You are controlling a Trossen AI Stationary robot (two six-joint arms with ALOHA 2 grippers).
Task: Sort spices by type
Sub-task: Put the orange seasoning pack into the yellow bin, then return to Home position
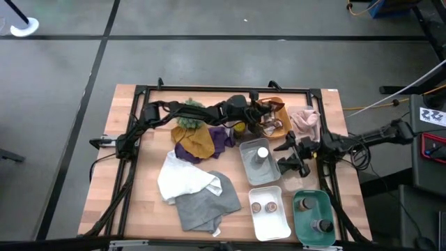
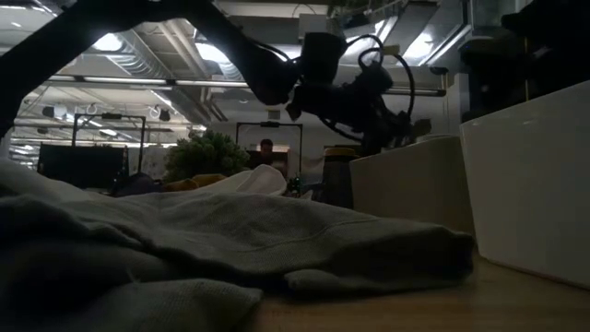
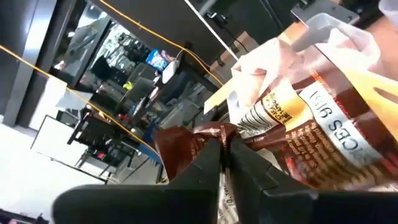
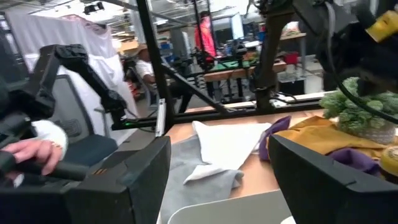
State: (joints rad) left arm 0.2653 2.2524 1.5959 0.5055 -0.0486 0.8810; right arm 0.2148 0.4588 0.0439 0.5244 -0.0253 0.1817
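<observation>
My left gripper [image 1: 262, 120] reaches over the orange tray [image 1: 281, 130] at the table's far side and is shut on a brown foil packet [image 3: 184, 144]. More brown packets with printed labels [image 3: 323, 140] lie in that tray. My right gripper [image 1: 293, 159] hovers open beside the grey tray [image 1: 245, 169], which holds a white-capped jar [image 1: 263, 153]. In the right wrist view nothing lies between its fingers [image 4: 217, 158]. Two round tins [image 1: 264, 207] sit in the white tray [image 1: 273, 226], and bottles [image 1: 304, 204] stand in the green tray [image 1: 327, 209]. My left gripper pinches a crumpled foil edge of the brown packet [image 3: 208, 134] between its two fingers. The foil sticks out to one side of the fingertips. The fingers hide the rest of the contact. Whether the packet is lifted clear of the other packets, I cannot tell.
A pink cloth [image 1: 306, 123] lies beside the orange tray. Mustard [image 1: 196, 137], purple [image 1: 220, 139], white [image 1: 182, 180] and grey [image 1: 206, 203] cloths cover the table's middle, with a small green plant [image 1: 188, 116] behind them. A person's hand [image 4: 31, 149] shows beyond the table.
</observation>
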